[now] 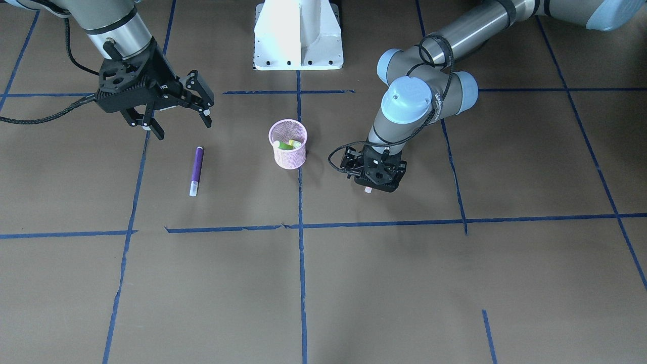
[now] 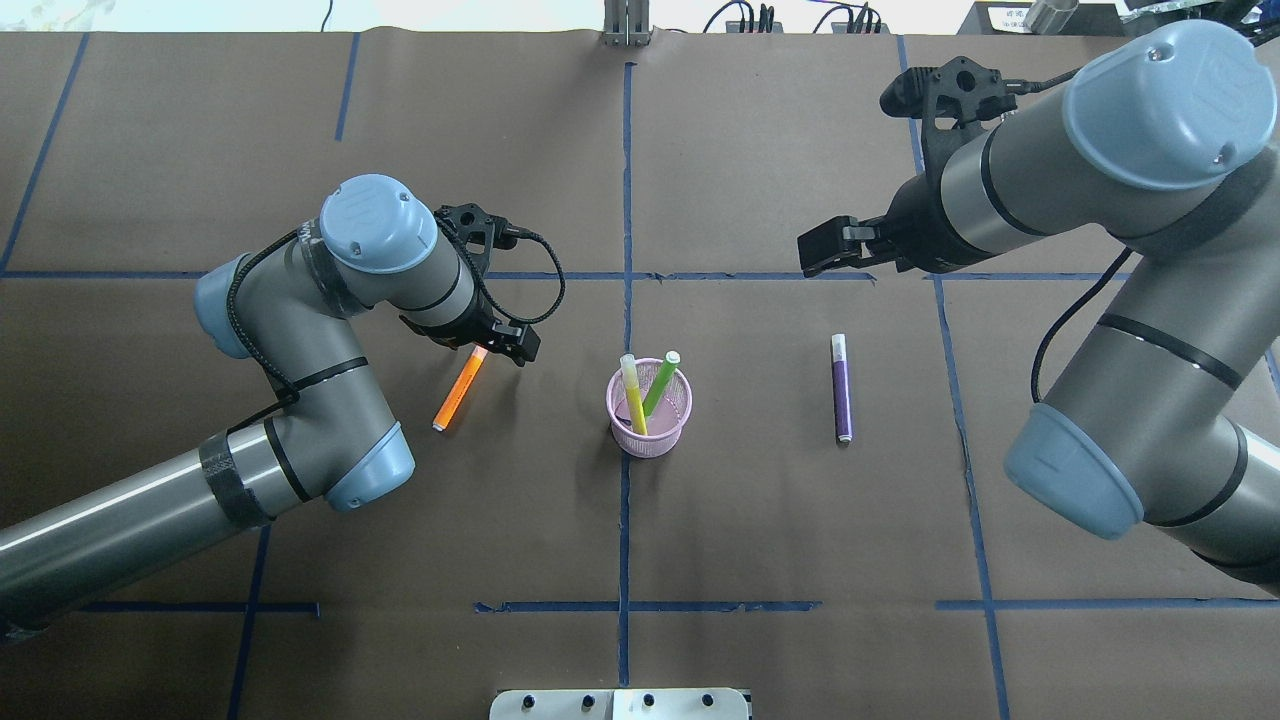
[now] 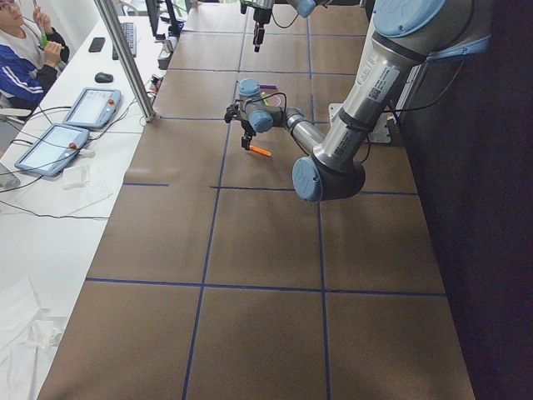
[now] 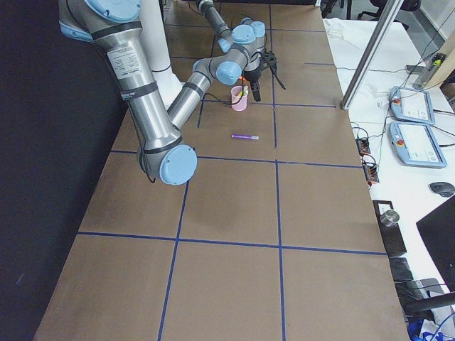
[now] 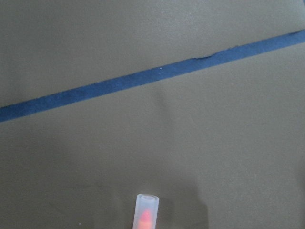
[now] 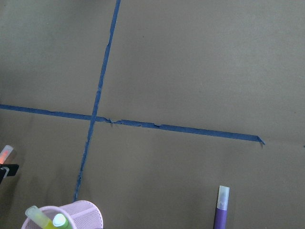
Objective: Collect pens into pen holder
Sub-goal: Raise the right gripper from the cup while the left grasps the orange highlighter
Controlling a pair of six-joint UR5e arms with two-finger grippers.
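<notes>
The pink mesh pen holder (image 1: 288,151) (image 2: 648,425) stands at the table's middle with a green pen (image 2: 660,384) and a yellow pen (image 2: 633,395) upright in it. An orange pen (image 2: 458,392) lies slanted left of the holder. My left gripper (image 2: 500,348) (image 1: 373,177) points down, still open over the orange pen's pale cap end, which shows in the left wrist view (image 5: 147,212). A purple pen (image 2: 841,390) (image 1: 196,169) lies on the table right of the holder. My right gripper (image 1: 179,121) (image 2: 840,250) is open and empty, raised beyond the purple pen.
The white robot base (image 1: 298,35) stands at the table's robot side. Blue tape lines (image 2: 625,250) grid the brown table. A metal post (image 3: 125,62) and a side table with tablets (image 3: 58,142) stand past the far edge, where an operator (image 3: 21,50) sits.
</notes>
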